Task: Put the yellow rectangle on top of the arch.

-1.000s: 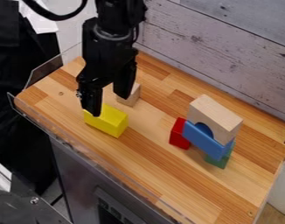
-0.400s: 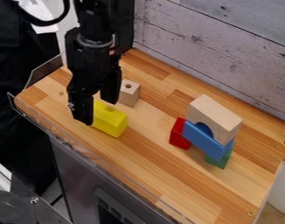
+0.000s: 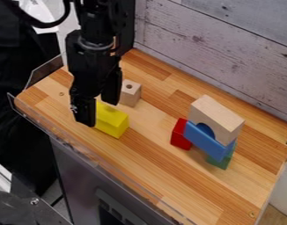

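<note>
My gripper (image 3: 101,113) hangs open over the left part of the counter, its two fingers apart at the left end of the yellow rectangle (image 3: 113,121). That block lies flat on the wood, its left end partly hidden by the gripper; whether they touch I cannot tell. To the right, the natural wood arch (image 3: 217,115) rests on a tilted-looking blue block (image 3: 206,141), which sits across a red block (image 3: 180,134) and a green block (image 3: 220,160).
A small wooden block with a hole (image 3: 130,93) stands just behind the yellow one, close to the gripper. A clear low guard (image 3: 99,159) edges the wooden counter (image 3: 163,176) at front and left. A whitewashed plank wall (image 3: 228,48) rises behind.
Since the first frame, my gripper has shifted left and slightly down, uncovering more of the small wooden block. Between the last two frames it has barely moved. The blocks have stayed put.
</note>
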You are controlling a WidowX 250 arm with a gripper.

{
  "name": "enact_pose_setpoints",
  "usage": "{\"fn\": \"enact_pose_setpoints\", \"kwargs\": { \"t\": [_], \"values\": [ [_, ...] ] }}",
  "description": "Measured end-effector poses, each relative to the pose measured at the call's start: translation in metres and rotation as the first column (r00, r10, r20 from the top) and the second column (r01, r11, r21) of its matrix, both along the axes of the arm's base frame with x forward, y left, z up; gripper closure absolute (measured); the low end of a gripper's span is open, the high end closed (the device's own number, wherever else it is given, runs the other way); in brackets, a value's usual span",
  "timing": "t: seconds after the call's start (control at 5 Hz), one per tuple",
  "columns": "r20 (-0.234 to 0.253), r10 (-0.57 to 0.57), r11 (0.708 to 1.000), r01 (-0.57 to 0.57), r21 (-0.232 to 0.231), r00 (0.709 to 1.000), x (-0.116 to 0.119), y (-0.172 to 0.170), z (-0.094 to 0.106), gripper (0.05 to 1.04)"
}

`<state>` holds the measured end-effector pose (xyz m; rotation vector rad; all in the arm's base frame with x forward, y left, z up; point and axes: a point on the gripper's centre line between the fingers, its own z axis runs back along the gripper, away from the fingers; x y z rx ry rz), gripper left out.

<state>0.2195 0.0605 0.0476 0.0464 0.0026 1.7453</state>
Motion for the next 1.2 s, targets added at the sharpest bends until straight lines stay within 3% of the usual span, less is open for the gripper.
{"fn": "enact_pose_setpoints", "kwargs": {
  "t": [0.2,0.4,1.0,1.2],
  "values": [
    [0.017,0.007,1.0,-0.007,-0.005,1.0,0.004,-0.001,-0.004,0.085],
    [0.002,0.005,1.0,-0.005,-0.01,1.0,0.004,0.001,-0.012,0.085],
    [-0.091,0.017,0.998,-0.022,-0.053,0.996,-0.003,-0.001,-0.041,0.117],
    [-0.089,-0.014,0.999,0.011,-0.037,0.996,-0.004,0.002,-0.04,0.392]
  ]
}}
